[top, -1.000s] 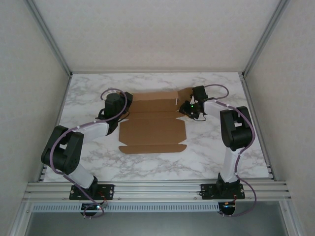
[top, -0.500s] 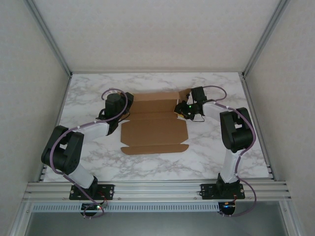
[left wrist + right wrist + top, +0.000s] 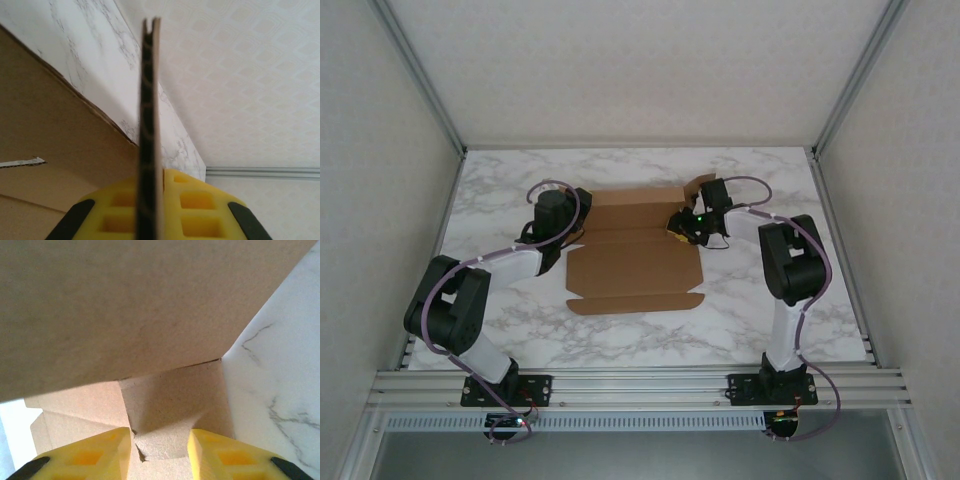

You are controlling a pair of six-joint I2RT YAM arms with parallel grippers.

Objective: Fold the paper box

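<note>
I had the paper box (image 3: 632, 265) lying flat and opened out in the middle of the table (image 3: 750, 300), its long axis running left to right across my view from above, so each arm faced one short end. The left gripper (image 3: 563, 238) sat at the box's left end, and through its wrist camera the left gripper (image 3: 150, 192) was clenched on a side flap, which stood on edge between the yellow fingers (image 3: 200, 202).

Over at the far right corner, the right gripper (image 3: 678, 226) was the one nearer the next fold. From its wrist camera I saw the right gripper (image 3: 160, 445) with its jaws parted. A small cardboard tab lay in the gap, face toward the lens, between the two fingers (image 3: 95, 455). I couldn't tell whether the tab's edges touched the pads. Above it a large panel of the box (image 3: 150, 305) leaned over the jaws, with the crease just beyond the fingertips.

My read was that the move turned on that corner: the tab lay straight ahead of the right jaws, while the left arm pinned the opposite end.
</note>
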